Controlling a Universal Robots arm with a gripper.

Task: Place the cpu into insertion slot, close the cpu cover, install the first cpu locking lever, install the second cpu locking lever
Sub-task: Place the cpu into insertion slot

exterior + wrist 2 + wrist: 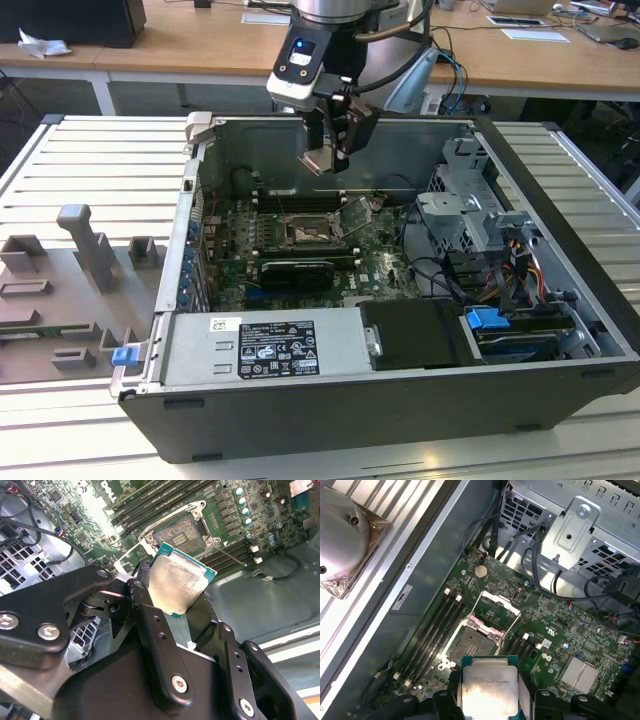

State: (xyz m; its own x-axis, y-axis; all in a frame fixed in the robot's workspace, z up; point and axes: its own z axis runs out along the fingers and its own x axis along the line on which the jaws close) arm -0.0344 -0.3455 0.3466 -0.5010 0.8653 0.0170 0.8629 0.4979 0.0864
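My gripper (330, 150) hangs over the open computer case, shut on the cpu (322, 159), a flat pale silver chip held by its edges. In both wrist views the cpu (177, 585) (487, 687) sits between the black fingers (145, 600), above the motherboard. The insertion slot (312, 232) (472, 642) (181, 532) lies below and apart from the chip, its dark centre bare. The cpu cover (355, 215) (497, 611), a silver frame with a square window, stands tilted up at the slot's edge.
Long black memory slots (432, 630) flank the socket. A black graphics card (297, 270) lies just in front of it, then the power supply (265, 345). The drive cage (465, 205) and cables fill the exterior view's right. Grey fixtures (90, 245) stand outside the case.
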